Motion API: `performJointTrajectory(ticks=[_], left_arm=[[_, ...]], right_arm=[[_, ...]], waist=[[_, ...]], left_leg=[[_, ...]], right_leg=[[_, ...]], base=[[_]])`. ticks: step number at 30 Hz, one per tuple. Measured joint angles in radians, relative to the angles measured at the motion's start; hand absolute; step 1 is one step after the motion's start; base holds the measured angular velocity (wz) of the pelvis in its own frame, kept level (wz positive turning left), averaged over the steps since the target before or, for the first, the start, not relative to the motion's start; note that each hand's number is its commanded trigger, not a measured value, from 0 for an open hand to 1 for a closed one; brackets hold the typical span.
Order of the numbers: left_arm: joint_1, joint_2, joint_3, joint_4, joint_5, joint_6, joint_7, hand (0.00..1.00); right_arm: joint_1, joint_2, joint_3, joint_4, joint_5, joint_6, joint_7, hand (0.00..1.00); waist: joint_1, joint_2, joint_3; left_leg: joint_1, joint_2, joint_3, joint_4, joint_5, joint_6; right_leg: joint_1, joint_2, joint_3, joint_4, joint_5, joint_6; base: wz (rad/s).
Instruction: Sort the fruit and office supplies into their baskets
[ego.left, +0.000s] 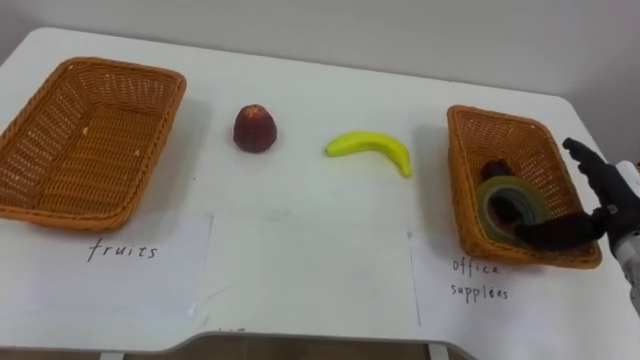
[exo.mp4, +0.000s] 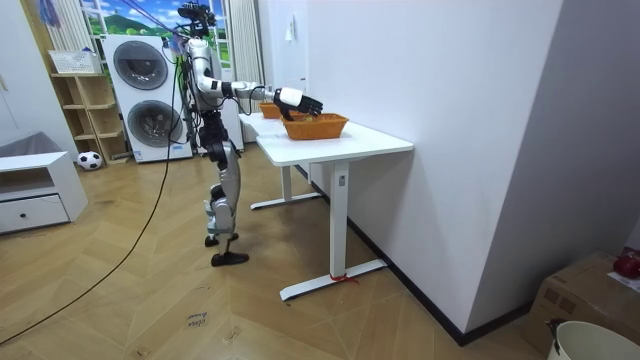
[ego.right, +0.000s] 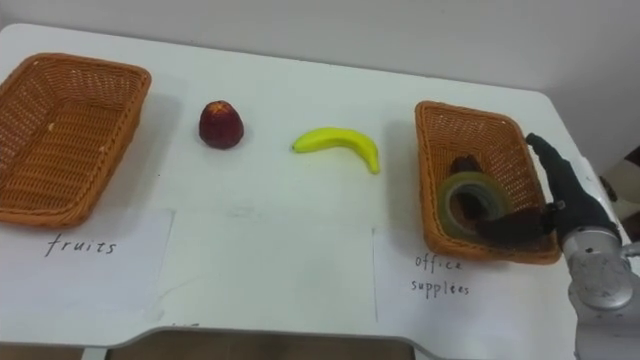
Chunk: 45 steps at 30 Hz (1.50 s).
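Note:
A dark red apple (ego.left: 255, 127) and a yellow banana (ego.left: 372, 148) lie on the white table (ego.left: 310, 250), between two wicker baskets. The left basket (ego.left: 120, 68), labelled fruits, holds nothing. The right basket (ego.left: 500, 117), labelled office supplies, holds a roll of greenish tape (ego.left: 512, 190) and a small dark object (ego.left: 495, 168) behind it. My right hand (ego.left: 605, 200) hovers at this basket's right rim, open, fingers straight, thumb reaching over the front corner close to the tape.
Paper labels (ego.left: 122, 250) lie in front of each basket near the table's front edge. In the room view I stand at the table's (exo.mp4: 340, 135) long front side, right arm stretched over the basket (exo.mp4: 315, 124); a wall runs along the table's far side.

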<state>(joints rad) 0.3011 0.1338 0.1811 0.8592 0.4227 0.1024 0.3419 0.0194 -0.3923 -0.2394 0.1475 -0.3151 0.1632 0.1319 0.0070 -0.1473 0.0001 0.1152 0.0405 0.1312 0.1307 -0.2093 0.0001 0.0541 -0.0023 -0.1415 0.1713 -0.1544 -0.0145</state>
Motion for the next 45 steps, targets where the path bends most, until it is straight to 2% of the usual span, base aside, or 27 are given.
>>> performJointTrajectory(ticks=[7,14,17,21,25,29,33,40,41,45], left_arm=[[-0.001,-0.002,0.001,-0.006,-0.021,-0.001,0.023,0.00],[-0.010,-0.001,-0.002,-0.005,-0.022,-0.010,0.038,0.00],[-0.011,0.001,-0.025,-0.004,-0.042,-0.012,0.039,0.00],[-0.018,0.003,-0.046,-0.004,-0.091,-0.014,0.039,0.00],[-0.036,0.004,-0.043,0.005,-0.108,-0.015,0.034,0.00],[-0.048,0.011,-0.046,0.004,-0.117,-0.015,0.006,0.00],[-0.059,0.013,-0.056,0.003,-0.133,-0.015,-0.003,0.00],[-0.047,0.018,-0.067,0.028,-0.134,-0.021,-0.012,0.00],[-0.043,0.018,-0.068,0.028,-0.122,-0.019,-0.015,0.00],[-0.034,0.019,-0.072,0.024,-0.104,-0.017,-0.019,0.00]], right_arm=[[-0.006,0.000,-0.004,-0.129,0.030,-0.001,-0.034,0.00],[-0.086,0.000,-0.016,-0.200,0.083,-0.006,-0.075,0.00],[-0.109,0.000,-0.015,-0.205,0.081,-0.015,-0.087,0.00],[-0.162,0.000,0.012,-0.206,0.083,-0.014,-0.092,0.00],[-0.204,0.000,0.030,-0.210,0.078,-0.014,-0.096,0.00],[-0.283,-0.003,0.058,-0.213,0.069,-0.013,-0.110,0.00],[-0.297,-0.004,0.085,-0.213,0.072,-0.013,-0.112,0.00],[-0.344,-0.004,0.107,-0.212,0.122,-0.013,-0.108,0.00],[-0.349,-0.004,0.109,-0.212,0.143,-0.013,-0.108,0.00],[-0.351,-0.006,0.150,-0.210,0.196,-0.013,-0.106,0.00]], waist=[[-0.003,0.002,0.0012],[-0.003,0.001,0.0011],[-0.003,0.001,0.0027],[-0.001,0.003,0.0055],[0.006,0.001,0.0045],[0.011,0.000,0.0036],[0.029,-0.005,0.0001],[0.042,-0.002,0.0031],[0.053,0.000,0.0059],[0.081,-0.002,0.0065]], left_leg=[[0.000,0.000,0.001,0.000,0.000,0.000],[0.002,0.001,0.003,0.001,0.000,0.000],[0.000,0.000,0.001,0.003,0.000,0.000],[0.000,0.000,-0.001,0.003,0.000,0.000],[0.000,0.000,-0.002,0.004,0.000,0.000],[-0.001,0.000,-0.003,0.004,0.000,0.000],[-0.001,0.000,-0.005,0.004,0.000,0.000],[-0.001,-0.002,-0.026,0.004,0.000,0.000],[-0.002,-0.002,-0.026,0.004,0.000,0.000],[-0.010,0.000,-0.028,0.004,0.000,0.000]], right_leg=[[0.000,0.001,0.003,0.000,0.000,0.000],[0.000,0.001,0.003,0.002,0.000,0.000],[0.001,-0.001,0.001,0.003,0.000,0.000],[0.001,-0.001,-0.001,0.004,0.000,0.000],[0.000,-0.001,-0.001,0.005,0.000,0.000],[-0.001,-0.002,-0.008,0.007,0.000,0.000],[0.000,-0.003,-0.014,0.007,0.000,0.000],[0.002,-0.003,-0.028,0.013,0.000,0.000],[0.002,-0.003,-0.030,0.012,0.000,0.000],[-0.002,-0.004,-0.044,0.012,0.000,0.000]], base=[[0.00],[0.00],[0.00],[0.00],[0.00],[0.00],[0.00],[0.04],[0.00],[0.06]])
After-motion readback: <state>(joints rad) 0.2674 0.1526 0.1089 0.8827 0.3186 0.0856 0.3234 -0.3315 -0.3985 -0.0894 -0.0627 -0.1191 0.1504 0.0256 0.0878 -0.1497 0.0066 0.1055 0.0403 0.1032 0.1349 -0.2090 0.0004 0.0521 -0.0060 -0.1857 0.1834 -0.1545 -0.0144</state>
